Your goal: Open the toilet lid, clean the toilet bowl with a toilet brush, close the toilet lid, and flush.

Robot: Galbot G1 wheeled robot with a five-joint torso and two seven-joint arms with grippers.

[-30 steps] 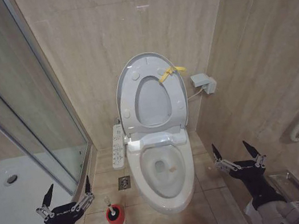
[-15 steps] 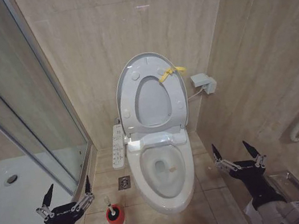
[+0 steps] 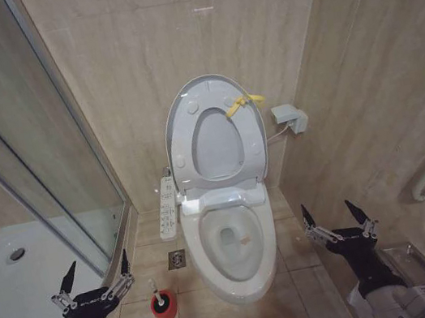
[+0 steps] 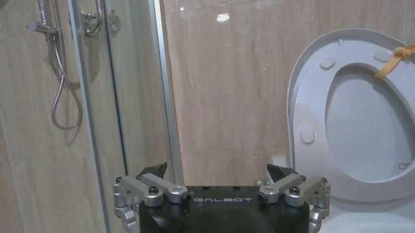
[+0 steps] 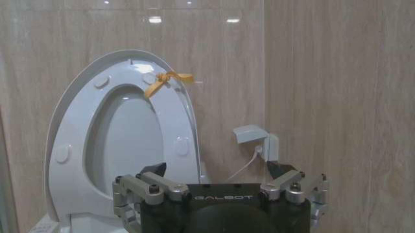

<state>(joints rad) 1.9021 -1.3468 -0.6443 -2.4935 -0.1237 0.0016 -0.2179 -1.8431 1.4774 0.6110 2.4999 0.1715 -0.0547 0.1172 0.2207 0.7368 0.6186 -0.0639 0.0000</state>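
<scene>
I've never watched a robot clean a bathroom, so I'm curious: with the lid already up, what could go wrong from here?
1. The toilet brush has a thin handle standing in a small red holder; the open left gripper could miss it or tip the holder.
2. The toilet lid leans upright against the wall; a knock could drop it onto the toilet bowl.
3. The glass shower door is close beside the left arm, so a wide swing might hit it.

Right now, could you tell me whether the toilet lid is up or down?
Up: the toilet lid stands raised against the wall, leaving the toilet bowl exposed.
</scene>
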